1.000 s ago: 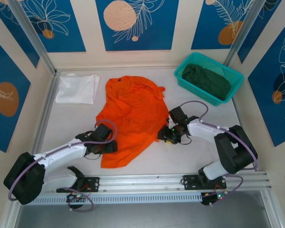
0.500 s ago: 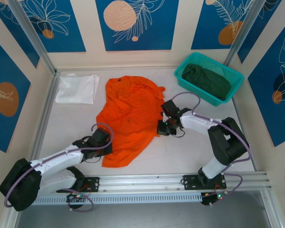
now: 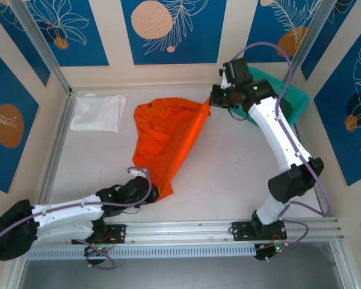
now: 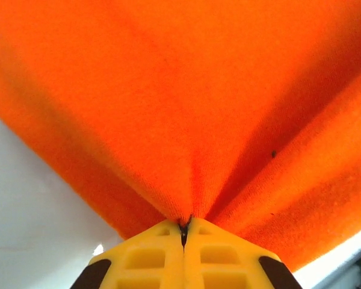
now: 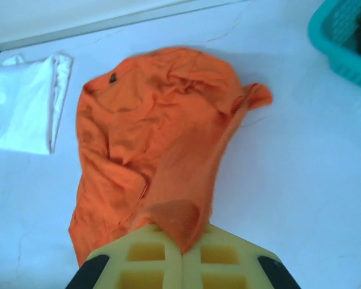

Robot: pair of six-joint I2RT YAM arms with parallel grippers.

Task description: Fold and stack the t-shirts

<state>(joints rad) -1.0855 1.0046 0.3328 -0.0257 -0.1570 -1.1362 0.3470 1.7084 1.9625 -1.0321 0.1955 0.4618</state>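
You are pinching the bright orange cloth t-shirt (image 3: 165,132) with left gripper (image 3: 151,191) near and low, right gripper (image 3: 212,102) far and raised | taut edge is running diagonally between them

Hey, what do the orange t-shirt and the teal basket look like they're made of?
The orange t-shirt: soft matte knit cloth, probably cotton; fine fibre texture shows up close and it drapes in folds. The teal basket: seemingly rigid moulded plastic, smooth finish; its walls are an open lattice.
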